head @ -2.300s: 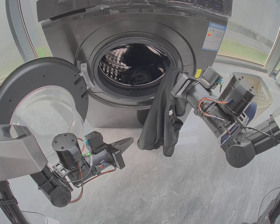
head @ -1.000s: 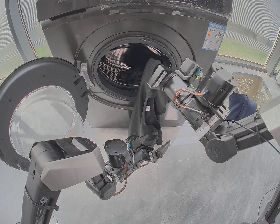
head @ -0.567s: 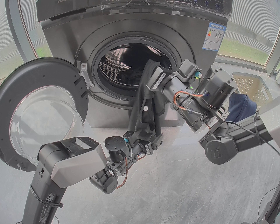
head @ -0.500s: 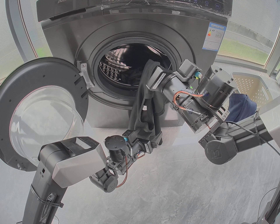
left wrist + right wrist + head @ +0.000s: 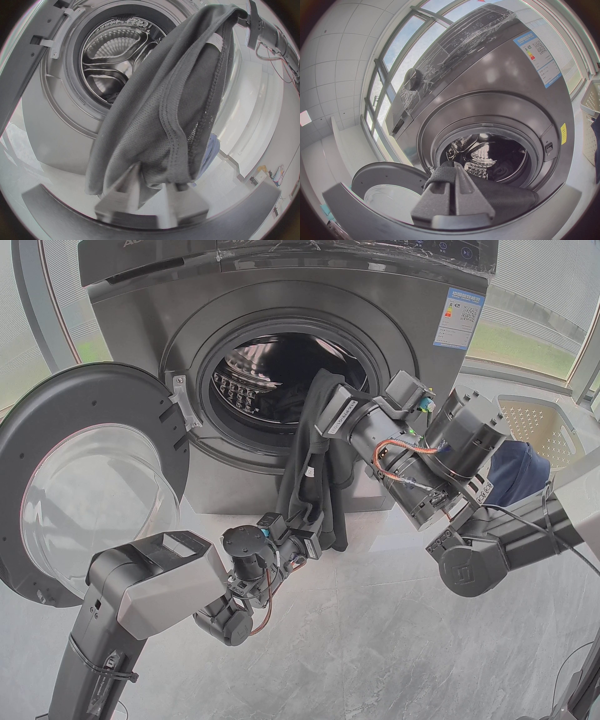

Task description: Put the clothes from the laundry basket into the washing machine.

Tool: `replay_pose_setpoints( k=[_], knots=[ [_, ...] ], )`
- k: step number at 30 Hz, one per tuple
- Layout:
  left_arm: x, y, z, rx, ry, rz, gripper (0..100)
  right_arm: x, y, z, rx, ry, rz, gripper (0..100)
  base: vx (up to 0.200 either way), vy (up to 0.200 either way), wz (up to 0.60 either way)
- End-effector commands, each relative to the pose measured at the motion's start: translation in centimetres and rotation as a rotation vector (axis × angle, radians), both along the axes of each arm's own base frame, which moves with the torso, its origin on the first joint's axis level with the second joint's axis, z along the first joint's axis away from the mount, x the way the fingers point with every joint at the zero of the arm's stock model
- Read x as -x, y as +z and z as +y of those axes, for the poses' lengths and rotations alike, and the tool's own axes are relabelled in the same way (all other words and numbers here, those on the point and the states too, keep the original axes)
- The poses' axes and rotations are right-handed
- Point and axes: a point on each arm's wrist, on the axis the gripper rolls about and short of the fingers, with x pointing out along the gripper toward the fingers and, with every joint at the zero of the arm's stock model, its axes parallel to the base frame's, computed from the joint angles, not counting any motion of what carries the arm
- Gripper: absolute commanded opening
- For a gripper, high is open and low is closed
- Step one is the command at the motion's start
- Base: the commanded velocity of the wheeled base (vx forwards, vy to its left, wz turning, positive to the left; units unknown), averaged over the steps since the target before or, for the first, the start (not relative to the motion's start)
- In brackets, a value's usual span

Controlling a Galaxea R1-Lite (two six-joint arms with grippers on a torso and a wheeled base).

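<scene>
A black garment [image 5: 309,452] hangs in front of the washing machine's open drum [image 5: 281,371]. My right gripper [image 5: 326,390] is shut on its top end, level with the drum's right rim; in the right wrist view the fingers [image 5: 462,190] pinch the black cloth [image 5: 506,197]. Below it, my left gripper [image 5: 317,534] is closing on the garment's hanging lower end, just above the floor. In the left wrist view the garment [image 5: 162,103] bunches between the left gripper [image 5: 151,187]. Dark clothes [image 5: 294,405] lie inside the drum. The laundry basket [image 5: 550,421] stands at the right with a blue garment [image 5: 515,468] in it.
The machine's round door [image 5: 87,446] stands swung open on the left, near my left arm. The grey tiled floor [image 5: 375,646] spreads in front of the machine. Windows [image 5: 537,334] run behind the machine and the basket.
My right gripper carried the black garment leftward to the drum mouth. My left arm swung in from the left, its open gripper reached the garment's lower end and is now closing on it.
</scene>
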Motion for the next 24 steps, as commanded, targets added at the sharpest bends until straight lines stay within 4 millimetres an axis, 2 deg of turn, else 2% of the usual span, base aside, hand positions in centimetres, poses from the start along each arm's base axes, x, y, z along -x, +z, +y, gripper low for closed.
replay_pose_setpoints(
  k=[1,6,7,9,10,12,15,18,21,24],
  knots=[
    [-0.5,0.3,0.3,0.011,0.026,-0.011,0,-0.1,-0.1,-0.4,0.002,-0.008,0.004,0,0.0,0.0,0.0],
    [-0.7,1.2,1.1,0.014,0.052,-0.03,0,-0.1,-0.5,-1.1,0.007,-0.021,0.009,0,0.0,0.0,0.0],
    [-0.1,2.7,1.4,0.017,0.051,-0.044,0,-0.4,-0.5,-2.0,0.006,-0.04,0.011,0,0.0,0.0,0.0],
    [1.4,4.6,1.9,0.014,0.032,-0.045,0,-0.6,-0.1,-3.0,-0.018,-0.054,0.009,0,0.0,0.0,0.0],
    [1.4,4.6,1.9,0.014,0.032,-0.045,0,-0.6,-0.1,-3.0,-0.018,-0.054,0.009,0,0.0,0.0,0.0],
    [4.1,6.9,3.2,-0.005,-0.009,-0.037,0,-0.8,-0.2,-4.6,-0.027,-0.071,0.027,0,0.0,0.0,0.0],
    [6.3,8.8,5.3,-0.018,-0.011,-0.027,0,-0.2,-0.2,-6.5,-0.041,-0.09,0.031,0,0.0,0.0,0.0],
    [7.2,10.7,7.9,-0.008,0.04,-0.047,0,-0.2,-1.7,-8.7,0.022,-0.132,0.026,0,0.0,0.0,0.0],
    [8.1,12.5,9.8,0.009,0.078,-0.072,0,0.7,-2.6,-9.7,0.067,-0.116,-0.02,0,0.0,0.0,0.0],
    [9.2,13.9,10.6,0.027,0.083,-0.101,0,1.4,-3.8,-10.0,0.087,-0.103,-0.002,0,0.0,0.0,0.0]
  ],
)
